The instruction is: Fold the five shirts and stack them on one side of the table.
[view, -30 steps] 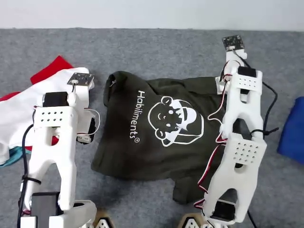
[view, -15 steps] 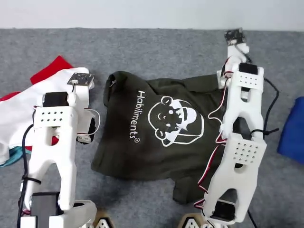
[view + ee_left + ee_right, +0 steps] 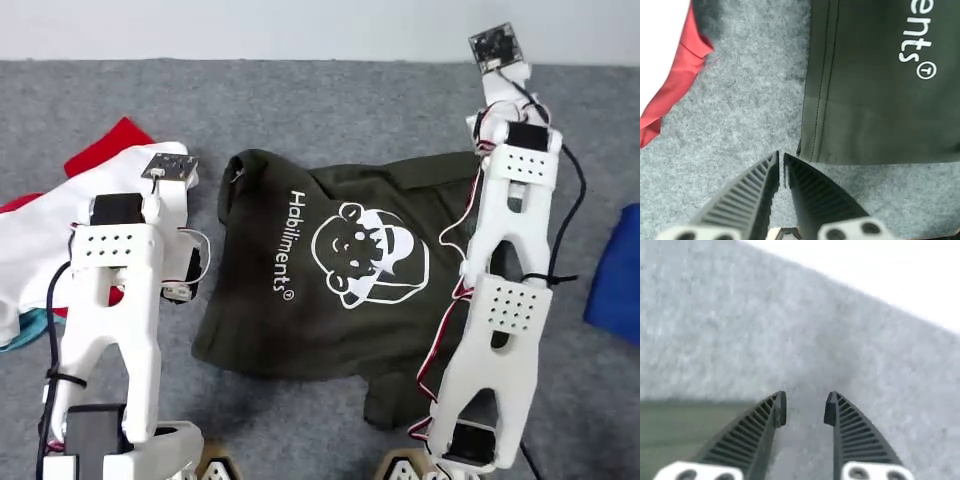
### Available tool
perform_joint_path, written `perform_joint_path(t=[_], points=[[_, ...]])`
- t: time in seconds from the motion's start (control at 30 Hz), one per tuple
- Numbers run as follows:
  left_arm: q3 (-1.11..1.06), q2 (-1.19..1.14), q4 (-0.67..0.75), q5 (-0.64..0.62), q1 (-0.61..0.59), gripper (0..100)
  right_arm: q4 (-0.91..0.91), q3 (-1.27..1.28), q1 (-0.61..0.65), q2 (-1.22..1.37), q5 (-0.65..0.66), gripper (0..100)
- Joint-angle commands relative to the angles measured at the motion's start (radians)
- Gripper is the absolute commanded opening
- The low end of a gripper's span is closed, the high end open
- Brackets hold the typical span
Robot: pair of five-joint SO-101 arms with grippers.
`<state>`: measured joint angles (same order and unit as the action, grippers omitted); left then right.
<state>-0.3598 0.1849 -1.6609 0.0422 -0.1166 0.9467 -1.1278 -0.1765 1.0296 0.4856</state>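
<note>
A dark green shirt (image 3: 340,270) with a white print lies spread in the middle of the grey carpet. My left arm (image 3: 115,260) stands at its left side. The left gripper (image 3: 781,156) is shut with nothing in it, just above the carpet beside the green shirt's hemmed corner (image 3: 812,150). My right arm (image 3: 510,220) stretches along the shirt's right side toward the far wall. The right gripper (image 3: 805,407) is open and holds nothing, over bare carpet past the green shirt's edge (image 3: 675,435).
A heap of shirts lies at the left: white (image 3: 35,235), red (image 3: 110,145) and a teal edge (image 3: 20,338). The red shirt (image 3: 675,90) also lies close to the left gripper. A blue shirt (image 3: 615,270) sits at the right edge. A white wall (image 3: 300,28) borders the far side.
The right arm has stretched farther toward the back wall, its wrist now past the shirt's far edge. The left arm and the other shirts have not moved, but the green shirt's far right edge has shifted a little toward the back wall.
</note>
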Motion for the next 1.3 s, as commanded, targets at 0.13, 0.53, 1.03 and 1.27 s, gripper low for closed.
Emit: perform_joint_path(t=[0.13,0.53,1.03,1.27], points=[[0.002,0.003,-0.003,-0.006,0.005,1,0.263,-0.219,-0.012,0.010,0.009,14.7],[0.002,0.003,-0.003,-0.006,0.005,1,0.857,-0.405,-0.010,-0.045,0.017,15.0],[0.001,0.002,0.000,-0.005,0.005,1,0.854,0.924,0.015,-0.889,0.273,15.1],[0.001,0.002,0.000,-0.005,0.005,1,0.854,1.425,-0.053,-1.345,0.361,15.1]])
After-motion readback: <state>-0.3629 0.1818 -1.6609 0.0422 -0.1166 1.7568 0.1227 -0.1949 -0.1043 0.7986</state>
